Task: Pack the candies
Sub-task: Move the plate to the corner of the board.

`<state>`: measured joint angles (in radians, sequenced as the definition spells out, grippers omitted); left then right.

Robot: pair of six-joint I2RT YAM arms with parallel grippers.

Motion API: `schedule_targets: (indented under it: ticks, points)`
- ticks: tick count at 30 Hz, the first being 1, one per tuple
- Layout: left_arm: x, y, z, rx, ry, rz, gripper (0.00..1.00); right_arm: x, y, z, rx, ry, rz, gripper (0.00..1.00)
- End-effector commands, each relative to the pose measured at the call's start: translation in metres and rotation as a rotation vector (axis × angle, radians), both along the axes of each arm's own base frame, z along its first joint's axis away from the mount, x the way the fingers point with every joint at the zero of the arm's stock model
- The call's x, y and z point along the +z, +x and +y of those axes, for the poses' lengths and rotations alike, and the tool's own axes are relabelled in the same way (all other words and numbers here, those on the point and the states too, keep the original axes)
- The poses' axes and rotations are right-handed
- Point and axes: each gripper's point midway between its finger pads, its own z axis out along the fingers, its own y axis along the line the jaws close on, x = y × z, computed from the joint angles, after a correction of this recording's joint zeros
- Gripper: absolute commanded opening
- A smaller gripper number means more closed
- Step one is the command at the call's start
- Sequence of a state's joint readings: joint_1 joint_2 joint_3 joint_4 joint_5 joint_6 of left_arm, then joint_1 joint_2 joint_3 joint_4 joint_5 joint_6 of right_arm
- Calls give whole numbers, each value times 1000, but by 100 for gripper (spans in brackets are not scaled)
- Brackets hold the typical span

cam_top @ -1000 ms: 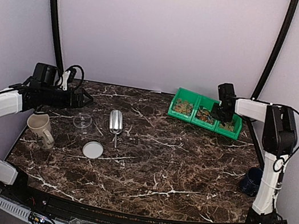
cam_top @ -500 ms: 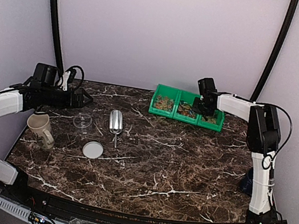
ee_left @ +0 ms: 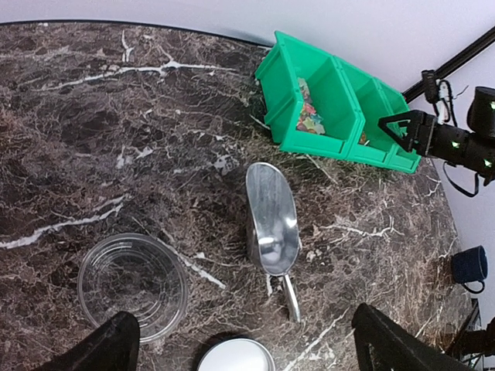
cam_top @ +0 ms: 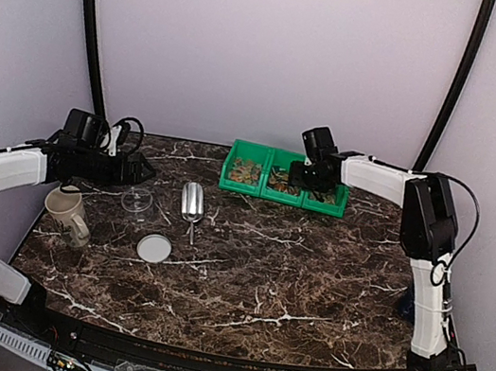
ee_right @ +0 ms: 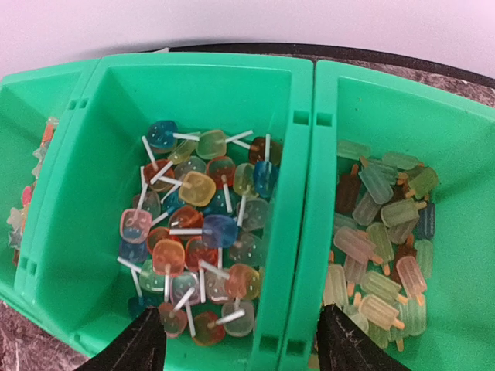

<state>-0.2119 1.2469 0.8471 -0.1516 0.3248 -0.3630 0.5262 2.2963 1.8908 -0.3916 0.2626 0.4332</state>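
The right claw (ee_right: 244,332) is standing open, its fingers straddling the wall between the middle and right compartments of the green bin (ee_right: 193,66), where the candies (ee_right: 197,232) are lying in all 3 compartments. The left claw (ee_left: 246,328) is hanging wide open above the counter (ee_left: 116,116), near a metal scoop (ee_left: 271,220)

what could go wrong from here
1. The right gripper stands open astride a divider wall of the green bin; rising crookedly, it may snag the wall and spill the candies.
2. The scoop and clear bowl lie apart from the bin, so carried candies may drop.
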Motion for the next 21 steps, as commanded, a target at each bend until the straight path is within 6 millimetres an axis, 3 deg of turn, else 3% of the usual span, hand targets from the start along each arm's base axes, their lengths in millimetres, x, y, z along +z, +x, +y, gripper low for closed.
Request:
schedule_targets:
  ticks: [1, 7, 12, 17, 21]
  points:
    - [-11, 4, 1, -7, 21, 50, 99, 75, -15, -1, 39, 62, -112, 70]
    - [-23, 9, -2, -25, 68, 104, 93, 118, -52, -33, 28, 43, -179, 78]
    - [-37, 10, -4, -49, 159, 151, 85, 138, -85, -66, 13, 31, -200, 79]
    - [-49, 7, -8, -81, 224, 188, 77, 142, -113, -102, -14, 27, -207, 78]
    - [-59, 4, -14, -111, 273, 229, 70, 133, -130, -123, -35, -16, -203, 78]
